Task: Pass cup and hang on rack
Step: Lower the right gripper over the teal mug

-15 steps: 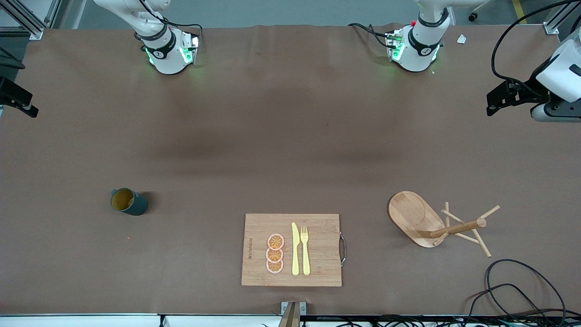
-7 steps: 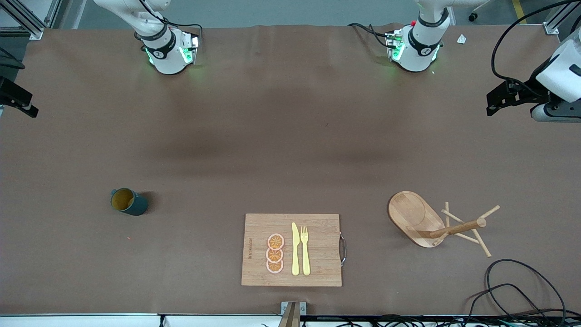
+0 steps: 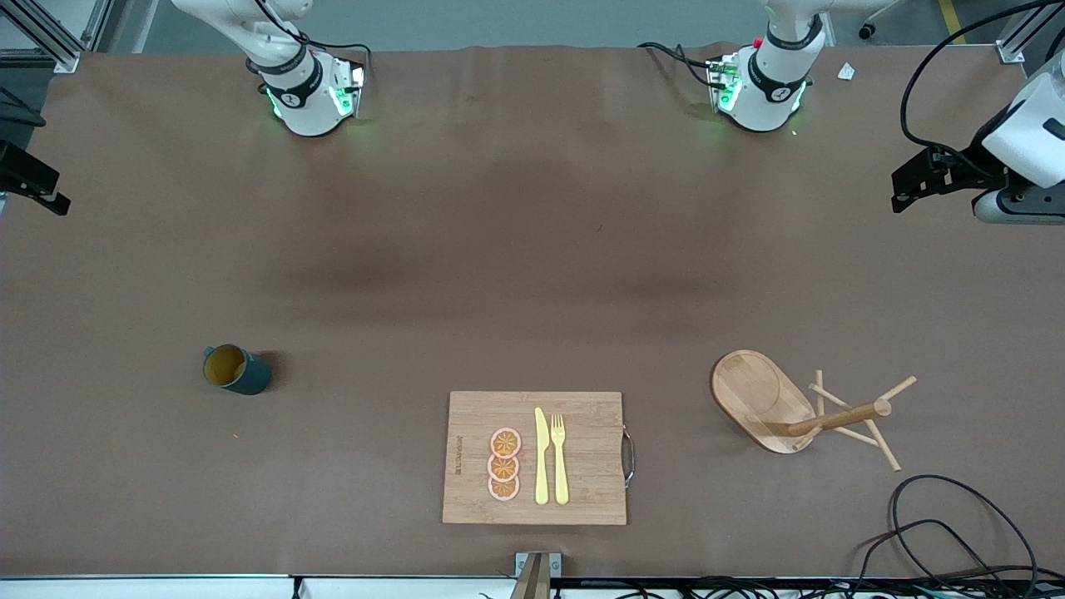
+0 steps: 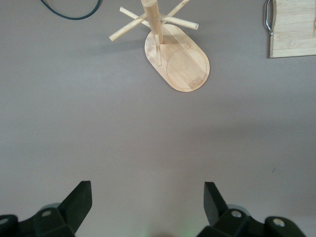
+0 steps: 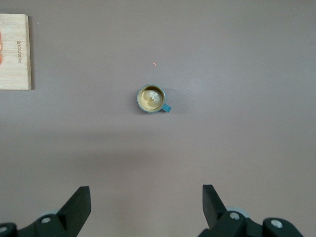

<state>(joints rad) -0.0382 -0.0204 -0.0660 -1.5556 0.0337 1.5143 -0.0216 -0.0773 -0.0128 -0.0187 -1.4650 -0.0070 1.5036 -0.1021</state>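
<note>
On table, cup (image 3: 236,369) & rack (image 3: 799,409) unmoved; both pincers wide open, empty.

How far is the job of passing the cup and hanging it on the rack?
Nothing is done yet. The cup stands upright on the table toward the right arm's end, untouched. Both arms wait high: the right gripper short of the cup, the left gripper short of the rack, jaws open. Nothing is in hand. Picking, passing and hanging remain.

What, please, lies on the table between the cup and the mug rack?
In the front view, the wooden cutting board lies between the cup and the mug rack, slightly nearer the camera, carrying three orange slices, a yellow knife and fork.
</note>
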